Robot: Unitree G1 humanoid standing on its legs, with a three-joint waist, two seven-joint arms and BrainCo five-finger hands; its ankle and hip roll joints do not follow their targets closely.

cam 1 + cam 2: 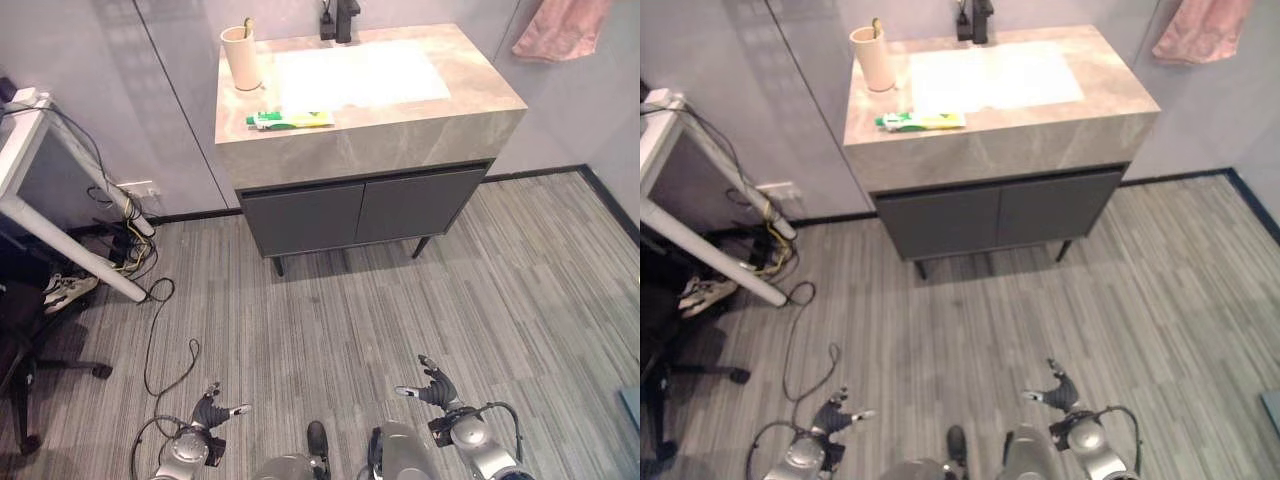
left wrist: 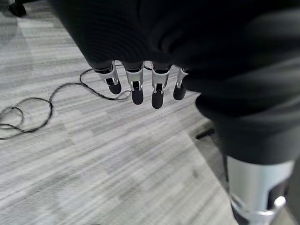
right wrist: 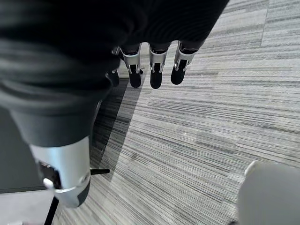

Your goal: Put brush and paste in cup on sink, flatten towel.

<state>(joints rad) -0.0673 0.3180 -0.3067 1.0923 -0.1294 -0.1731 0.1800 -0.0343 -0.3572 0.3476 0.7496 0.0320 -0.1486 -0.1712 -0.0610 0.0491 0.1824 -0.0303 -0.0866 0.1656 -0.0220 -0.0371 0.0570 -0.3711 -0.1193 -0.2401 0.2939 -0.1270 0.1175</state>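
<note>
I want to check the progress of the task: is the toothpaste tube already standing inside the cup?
No, the toothpaste tube lies flat on the sink counter, near its front edge and apart from the cup.

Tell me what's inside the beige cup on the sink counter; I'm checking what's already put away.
A brush handle sticks up out of the cup; its head is hidden by the cup wall. The toothpaste lies outside, on the countertop in front.

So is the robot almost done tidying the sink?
Not yet. The brush already stands in the cup. The paste lies on the counter beside the cup. The towel hangs bunched on the wall. The left robot hand and right robot hand hang low over the floor, open, holding nothing.
</note>
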